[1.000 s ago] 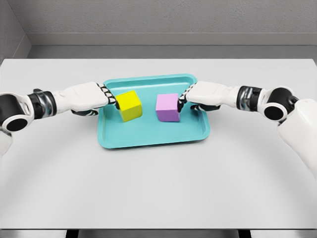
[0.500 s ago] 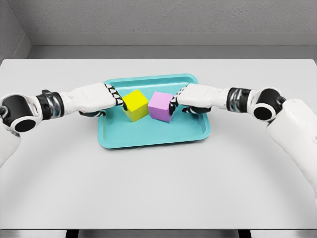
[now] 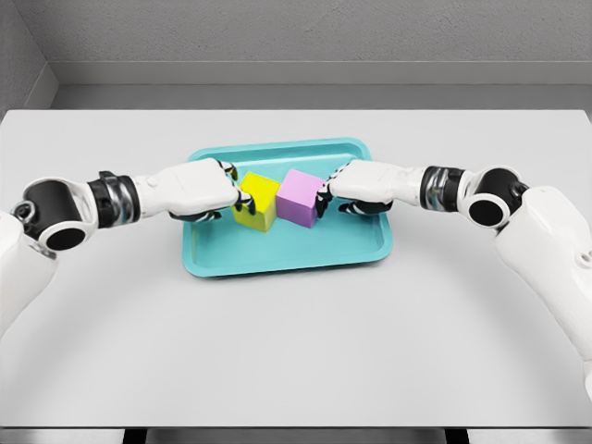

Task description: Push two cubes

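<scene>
Apparently the push is almost done: the yellow cube (image 3: 256, 201) and purple cube (image 3: 300, 198) touch, mid-tray (image 3: 277, 256). The left hand (image 3: 202, 189) and right hand (image 3: 359, 185), fingers curled, holding nothing, press their outer sides.

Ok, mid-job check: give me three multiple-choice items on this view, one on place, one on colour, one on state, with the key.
1. Where do the cubes sit?
A. inside the teal tray
B. on the bare table
C. stacked

2. Which cube does the left hand press?
A. purple
B. yellow
C. red

3. How do the two cubes stand?
A. far apart
B. touching
C. one tipped off the tray

Key:
1 A: both rest within the teal tray.
2 B: the left hand meets the yellow cube; the right hand meets the purple cube.
3 B: their facing sides meet.
</scene>
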Controlling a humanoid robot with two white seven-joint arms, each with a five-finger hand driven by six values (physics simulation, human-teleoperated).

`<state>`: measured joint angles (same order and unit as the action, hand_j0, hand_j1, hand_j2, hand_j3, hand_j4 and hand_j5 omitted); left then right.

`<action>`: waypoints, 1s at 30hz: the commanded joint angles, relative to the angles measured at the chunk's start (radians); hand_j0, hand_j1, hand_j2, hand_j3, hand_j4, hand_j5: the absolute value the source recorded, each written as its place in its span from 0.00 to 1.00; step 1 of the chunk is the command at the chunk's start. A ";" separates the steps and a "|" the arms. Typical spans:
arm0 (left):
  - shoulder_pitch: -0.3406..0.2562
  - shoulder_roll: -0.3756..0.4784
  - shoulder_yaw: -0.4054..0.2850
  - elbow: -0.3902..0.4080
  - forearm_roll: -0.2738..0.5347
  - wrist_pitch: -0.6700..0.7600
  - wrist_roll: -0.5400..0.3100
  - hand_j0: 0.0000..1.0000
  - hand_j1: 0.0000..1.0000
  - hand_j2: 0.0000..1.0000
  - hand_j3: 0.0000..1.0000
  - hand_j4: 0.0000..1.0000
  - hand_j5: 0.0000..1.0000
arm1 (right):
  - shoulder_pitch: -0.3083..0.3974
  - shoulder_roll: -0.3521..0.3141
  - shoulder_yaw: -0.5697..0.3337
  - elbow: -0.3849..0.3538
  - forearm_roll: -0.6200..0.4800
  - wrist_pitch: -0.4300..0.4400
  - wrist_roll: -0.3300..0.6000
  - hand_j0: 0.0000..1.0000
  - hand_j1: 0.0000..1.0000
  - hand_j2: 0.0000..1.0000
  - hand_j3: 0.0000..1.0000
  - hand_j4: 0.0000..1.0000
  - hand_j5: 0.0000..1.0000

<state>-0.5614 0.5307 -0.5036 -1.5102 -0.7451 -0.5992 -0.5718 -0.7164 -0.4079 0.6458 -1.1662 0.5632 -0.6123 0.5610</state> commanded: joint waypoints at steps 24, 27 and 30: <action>0.023 0.054 0.002 0.015 -0.007 -0.012 -0.025 0.47 0.47 0.47 0.47 0.47 0.47 | -0.140 0.000 -0.008 0.079 0.038 0.001 0.004 0.57 0.57 0.57 0.57 0.57 0.57; 0.025 0.074 0.002 -0.004 0.007 -0.012 -0.025 0.47 0.47 0.47 0.47 0.47 0.47 | -0.149 0.015 -0.006 0.105 0.043 0.001 0.004 0.57 0.57 0.57 0.57 0.57 0.57; 0.040 0.101 0.002 -0.042 0.029 -0.012 -0.025 0.47 0.47 0.47 0.47 0.47 0.47 | -0.152 0.035 -0.005 0.131 0.060 0.001 0.004 0.57 0.57 0.57 0.57 0.57 0.57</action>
<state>-0.5216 0.6121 -0.5016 -1.5307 -0.7233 -0.6085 -0.5944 -0.8698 -0.3867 0.6409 -1.0562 0.6183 -0.6134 0.5648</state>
